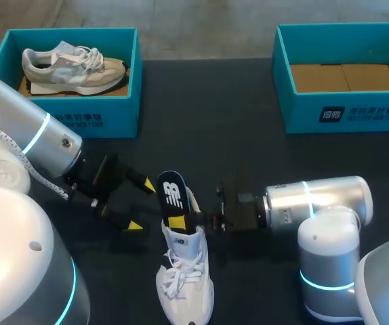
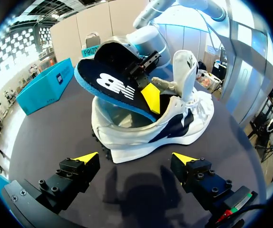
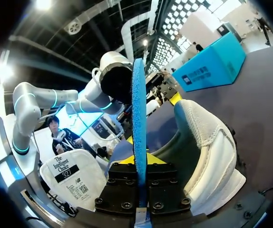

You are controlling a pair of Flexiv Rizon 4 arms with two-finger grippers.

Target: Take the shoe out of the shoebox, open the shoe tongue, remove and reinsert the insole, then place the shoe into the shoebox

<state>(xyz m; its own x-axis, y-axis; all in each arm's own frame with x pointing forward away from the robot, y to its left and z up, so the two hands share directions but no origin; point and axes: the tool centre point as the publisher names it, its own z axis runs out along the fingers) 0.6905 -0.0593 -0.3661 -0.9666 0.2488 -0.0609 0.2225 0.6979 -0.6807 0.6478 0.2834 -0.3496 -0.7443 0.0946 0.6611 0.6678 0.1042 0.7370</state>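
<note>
A white sneaker (image 1: 184, 274) with dark side panels lies on the black table, toe toward the near edge. A dark blue insole (image 1: 172, 195) rises at a slant from its opening, its lower end inside the shoe (image 2: 151, 128). My right gripper (image 1: 200, 221) is shut on the insole (image 3: 139, 118), whose blue edge runs up between the fingers (image 3: 139, 159). The white tongue (image 3: 74, 178) is folded out beside that gripper. My left gripper (image 1: 141, 205) stands open just left of the shoe's heel, nothing between its fingertips (image 2: 134, 159). The insole (image 2: 112, 85) towers ahead of it.
A teal shoebox (image 1: 79, 115) at the back left holds a second grey-and-white sneaker (image 1: 72, 64). Another teal shoebox (image 1: 357, 115) at the back right shows only its cardboard floor. Dark table surface (image 1: 215, 135) lies between the boxes and the arms.
</note>
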